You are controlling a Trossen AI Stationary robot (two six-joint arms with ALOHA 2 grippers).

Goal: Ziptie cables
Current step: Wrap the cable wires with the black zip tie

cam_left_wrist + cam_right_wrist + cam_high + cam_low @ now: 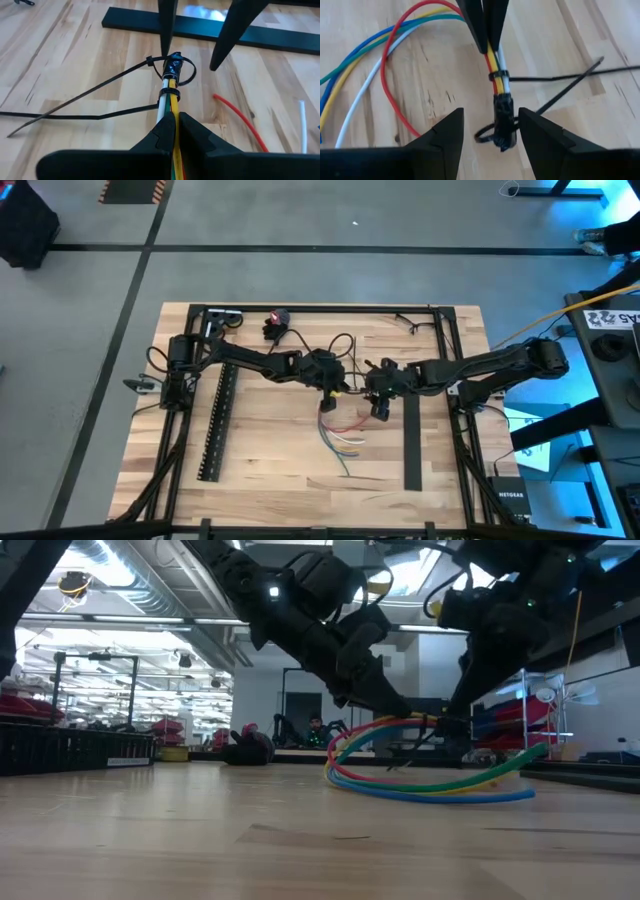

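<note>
The cables [340, 432] are thin red, yellow, green, blue and white wires gathered at a black end [173, 65]. A tightened zip tie [169, 94] circles the bundle just behind that end. A second zip tie forms a loose loop [186, 70] around the black end, and both tails trail over the table. My left gripper [175, 122] is shut on the bundle. My right gripper [490, 114] is open, a finger on each side of the black end [503, 122]. Whether either finger touches the end does not show. The wires' free ends [430, 782] lie on the table. My left gripper pinches the wire bundle [173, 111] between its two fingers, just behind the tightened zip tie, with the fingers lying along the wires. The black end sticks out past the fingertips, above the table. The rest of the wires hang down and curve onto the tabletop.
A long black slotted bar [215, 420] lies on the table's left part and a flat black bar [412, 442] on its right. A red and black object [275, 322] sits near the far edge. A thin black tangled item lies near the far edge, on the right. Black rails [320, 307] frame the table.
</note>
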